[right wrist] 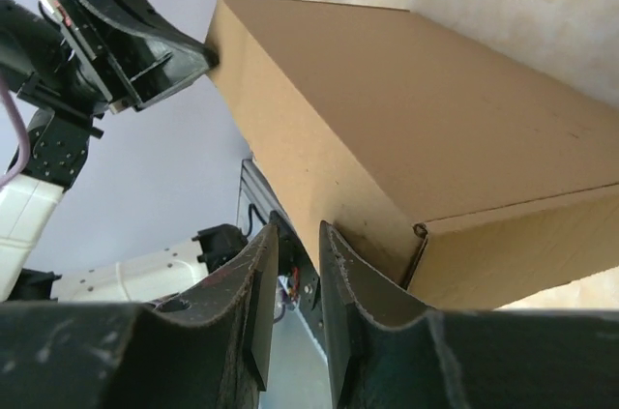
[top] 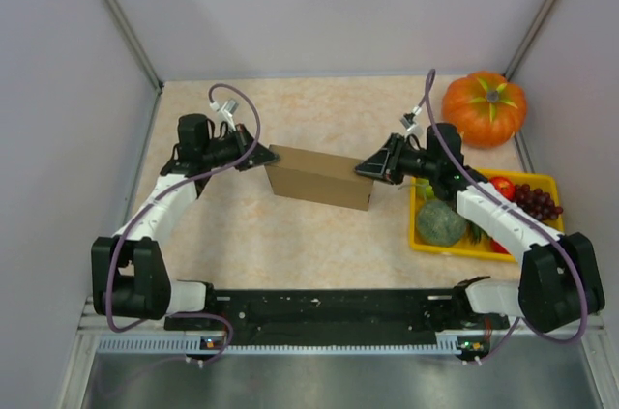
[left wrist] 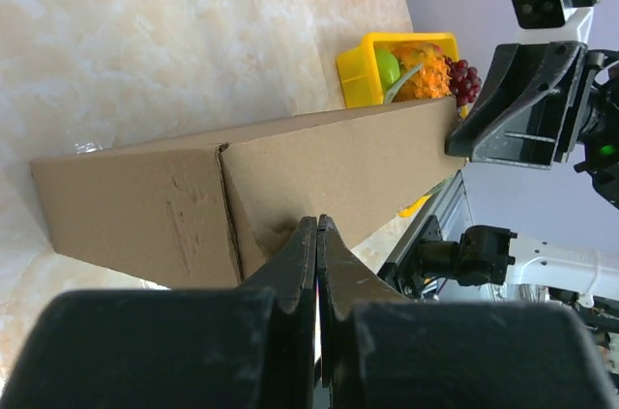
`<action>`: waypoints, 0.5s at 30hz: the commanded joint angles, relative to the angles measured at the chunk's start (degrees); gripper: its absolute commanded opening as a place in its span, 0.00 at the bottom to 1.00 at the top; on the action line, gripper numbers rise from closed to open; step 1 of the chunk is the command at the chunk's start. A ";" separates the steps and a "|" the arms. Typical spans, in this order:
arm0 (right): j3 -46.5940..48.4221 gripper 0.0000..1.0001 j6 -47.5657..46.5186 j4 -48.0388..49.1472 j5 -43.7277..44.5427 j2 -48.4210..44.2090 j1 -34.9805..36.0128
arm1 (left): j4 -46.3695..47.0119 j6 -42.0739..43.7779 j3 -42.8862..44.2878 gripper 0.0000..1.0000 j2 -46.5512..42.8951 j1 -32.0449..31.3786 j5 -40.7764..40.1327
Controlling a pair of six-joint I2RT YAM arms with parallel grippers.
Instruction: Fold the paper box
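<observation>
The paper box is a closed, brown cardboard block lying in the middle of the table. My left gripper is shut, with its tips touching the box's left end. In the left wrist view the closed tips rest against the box's top face. My right gripper is at the box's right end. In the right wrist view its jaws stand a narrow gap apart with nothing between them, and one finger lies against the box's lower corner.
A yellow tray with a green melon, grapes and other fruit stands just right of the box, under the right arm. An orange pumpkin sits at the back right. Walls close in both sides.
</observation>
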 commanded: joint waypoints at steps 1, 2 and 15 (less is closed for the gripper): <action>-0.02 0.25 -2.91 -0.39 0.07 -0.31 -0.94 | -2.76 2.31 0.10 0.00 1.75 0.27 -2.67; 3.38 0.25 -3.70 -1.89 0.07 -0.48 -0.94 | -3.73 3.01 1.32 0.00 1.84 0.27 -3.02; -4.48 0.25 -3.35 1.78 0.31 -4.18 -2.44 | -4.79 3.98 2.74 0.00 2.46 0.27 -3.73</action>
